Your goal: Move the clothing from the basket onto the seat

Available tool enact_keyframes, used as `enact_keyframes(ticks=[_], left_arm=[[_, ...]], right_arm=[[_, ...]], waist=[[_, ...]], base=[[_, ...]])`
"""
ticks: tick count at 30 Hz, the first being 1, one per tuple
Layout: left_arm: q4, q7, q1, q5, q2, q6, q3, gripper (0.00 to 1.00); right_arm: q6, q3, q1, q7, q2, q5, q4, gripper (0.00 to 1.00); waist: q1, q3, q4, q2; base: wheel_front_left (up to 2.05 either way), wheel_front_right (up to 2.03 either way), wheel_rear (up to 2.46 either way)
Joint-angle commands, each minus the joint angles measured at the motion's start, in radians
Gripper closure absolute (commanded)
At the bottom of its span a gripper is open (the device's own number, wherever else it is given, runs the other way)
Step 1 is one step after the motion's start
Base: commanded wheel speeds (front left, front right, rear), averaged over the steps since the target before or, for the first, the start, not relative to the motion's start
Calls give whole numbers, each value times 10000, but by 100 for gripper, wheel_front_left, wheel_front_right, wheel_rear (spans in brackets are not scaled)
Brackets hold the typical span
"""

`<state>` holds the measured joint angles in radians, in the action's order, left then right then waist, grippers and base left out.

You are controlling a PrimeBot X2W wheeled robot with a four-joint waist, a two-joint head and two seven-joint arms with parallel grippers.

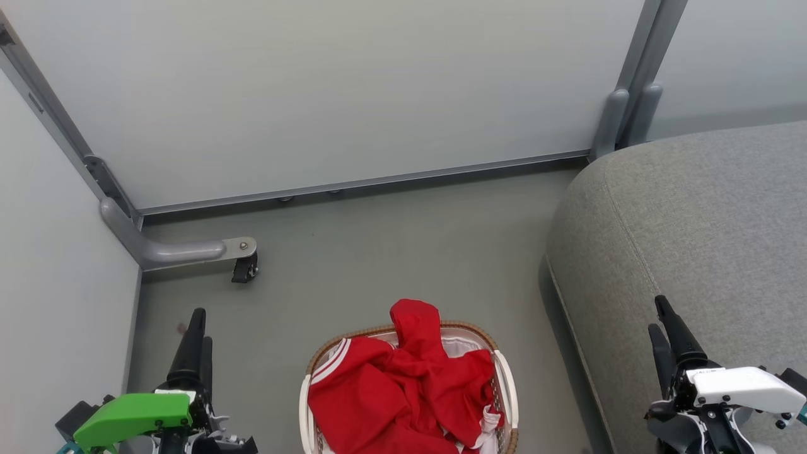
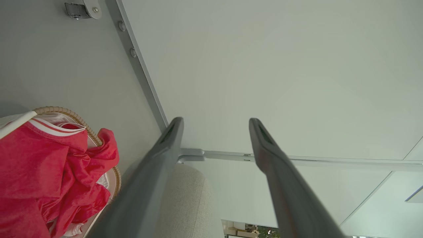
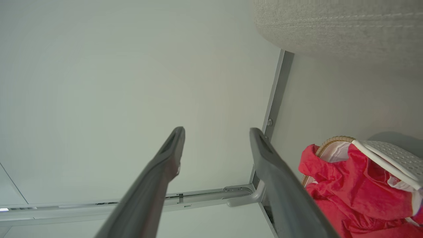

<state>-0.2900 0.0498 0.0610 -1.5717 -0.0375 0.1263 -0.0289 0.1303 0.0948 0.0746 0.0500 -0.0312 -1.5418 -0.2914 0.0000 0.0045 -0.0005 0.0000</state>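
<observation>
Starting left of the basket (image 1: pixel 504 372), the left tool (image 1: pixel 202 326) hangs over the floor (image 1: pixel 378 252), clear of the basket rim. Its wrist view shows both fingers (image 2: pixel 148 185) spread wide apart with nothing between them, so the tool carries no load. This stand-off position leaves an unobstructed path down toward the basket.

The basket stands on the floor between the two tools. The clothing (image 1: pixel 391 391) is all inside it, heaped above the brown rim. One red fold drapes over the far edge, and a white-striped cuff lies uppermost on the left side. White liner (image 1: pixel 463 345) shows behind the heap. Because the heap stands proud of the rim, a top-down grasp should reach fabric without contacting the basket wall.

Just right of the basket lies the seat (image 1: pixel 693 221). Its visible surface carries no garment, so the transfer is judged not yet begun. The right tool (image 1: pixel 657 314) hangs above the seat edge, fingers likewise wide apart and empty.
</observation>
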Motion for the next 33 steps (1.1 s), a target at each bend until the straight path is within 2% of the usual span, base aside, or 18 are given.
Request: enact_keyframes(ticks=[1,10,33], left_arm=[[198,-135,179,227,-45,13,90,0],[395,-513,201,1434,-59,19,308,0],[1031,-1348,162,5846,-92,-243,799,0]], right_arm=[[3,67,67,-132,-85,332,144,0],[3,286,57,-509,-104,1823,319,0],[3,114,-155,-1342,-141,6702,1184,0]], waist=[[0,1,-1,0],[0,6,-8,0],[0,34,2,0]], base=[[0,0,0],[0,0,0],[0,0,0]])
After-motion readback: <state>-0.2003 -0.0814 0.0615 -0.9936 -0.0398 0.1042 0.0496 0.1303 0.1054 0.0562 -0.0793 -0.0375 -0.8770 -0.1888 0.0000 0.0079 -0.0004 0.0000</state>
